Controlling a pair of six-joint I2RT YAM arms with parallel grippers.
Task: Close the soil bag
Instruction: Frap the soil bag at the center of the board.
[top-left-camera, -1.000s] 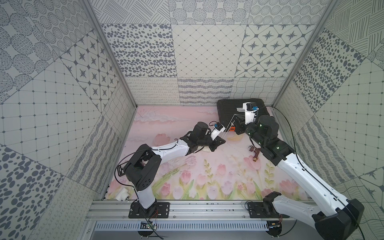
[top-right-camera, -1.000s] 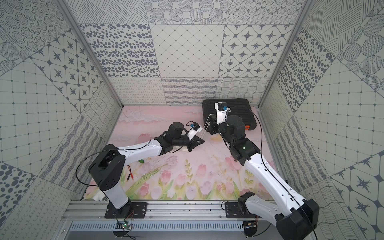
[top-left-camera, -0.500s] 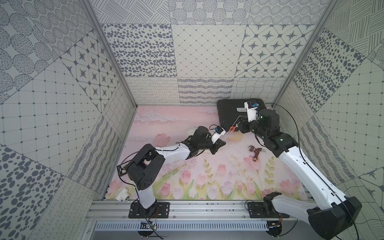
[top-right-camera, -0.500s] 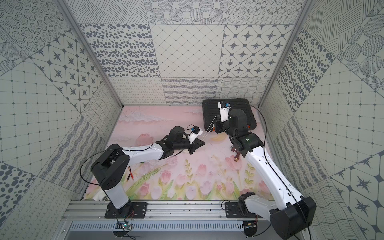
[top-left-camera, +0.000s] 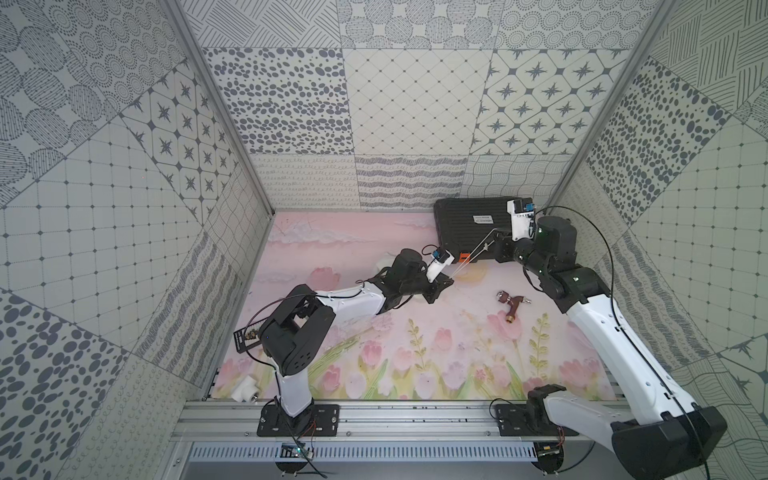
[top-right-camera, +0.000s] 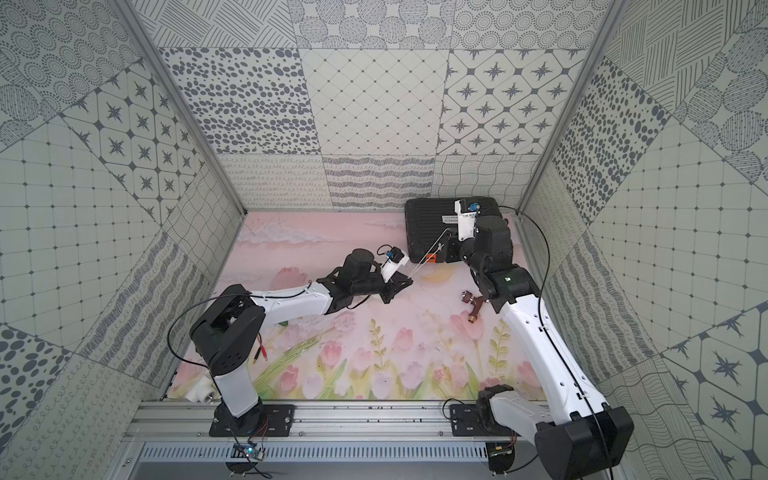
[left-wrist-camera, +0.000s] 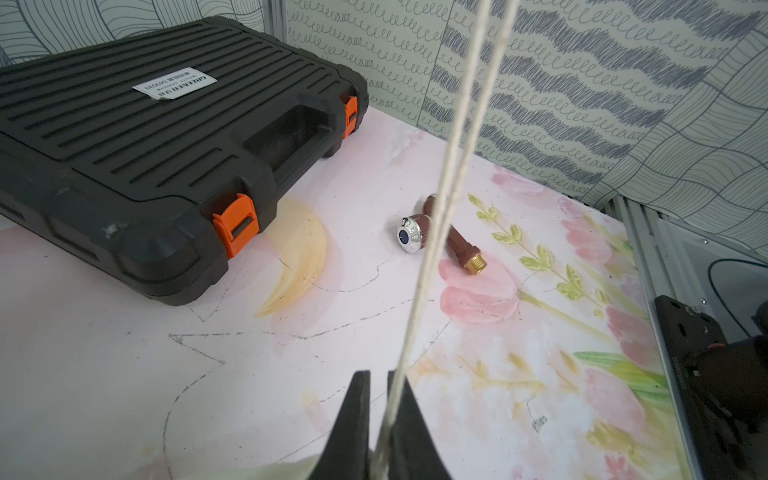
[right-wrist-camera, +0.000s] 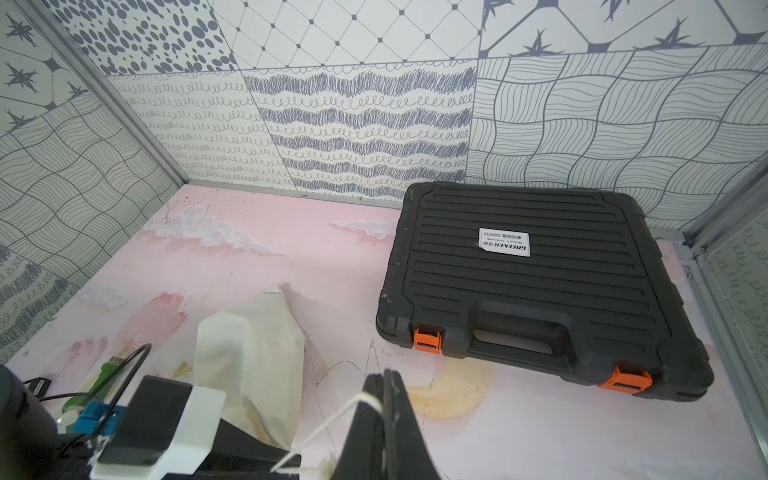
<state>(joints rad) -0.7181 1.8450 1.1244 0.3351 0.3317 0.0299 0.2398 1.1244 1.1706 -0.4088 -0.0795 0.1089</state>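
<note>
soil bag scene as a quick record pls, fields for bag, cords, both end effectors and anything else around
soil bag: cream cloth sack at the left end effector
cords: taut, stretched between the two end effectors
left end effector: jaws nearly together, cords pass through the thin gap, grip unclear
right end effector: shut on the cords' end
also there: closed black case with orange latches, brown tap
</note>
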